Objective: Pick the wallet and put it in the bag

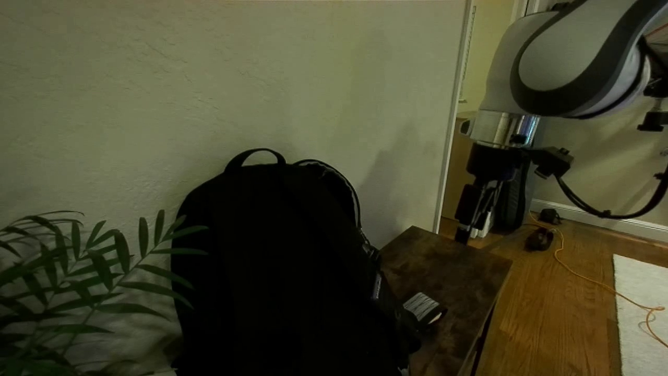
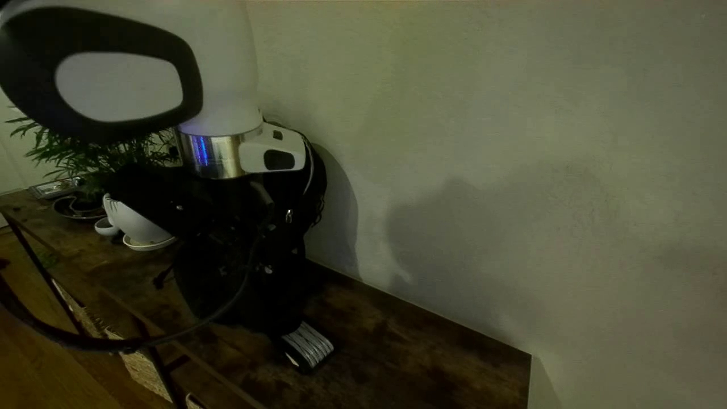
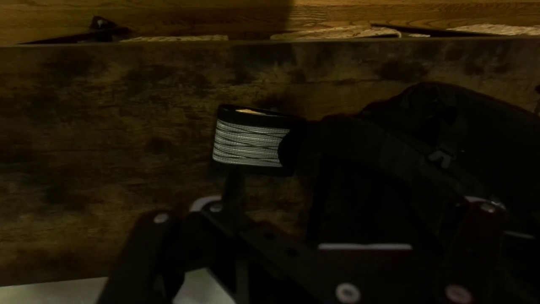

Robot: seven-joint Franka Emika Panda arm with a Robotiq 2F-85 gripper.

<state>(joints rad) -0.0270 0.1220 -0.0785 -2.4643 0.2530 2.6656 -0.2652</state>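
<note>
The wallet (image 1: 422, 307) is small and dark with a pale striped face. It lies on the brown table beside the black backpack (image 1: 282, 261), and shows in both exterior views (image 2: 309, 344). In the wrist view the wallet (image 3: 251, 145) lies beyond the left finger, its right end overlapped by a dark part of the bag (image 3: 438, 122). The bag stands upright against the wall, its upper compartment seemingly unzipped. My gripper (image 1: 462, 235) is above the table, apart from the wallet. In the wrist view the gripper (image 3: 350, 181) looks open and empty; its right finger blends into the dark bag.
The table (image 2: 420, 352) runs along the wall, with its edge and the wooden floor beyond. A plant (image 1: 88, 277) stands beside the bag. A white pot (image 2: 136, 221) and a small bowl (image 2: 106, 227) stand behind the arm. A cable hangs from the wrist.
</note>
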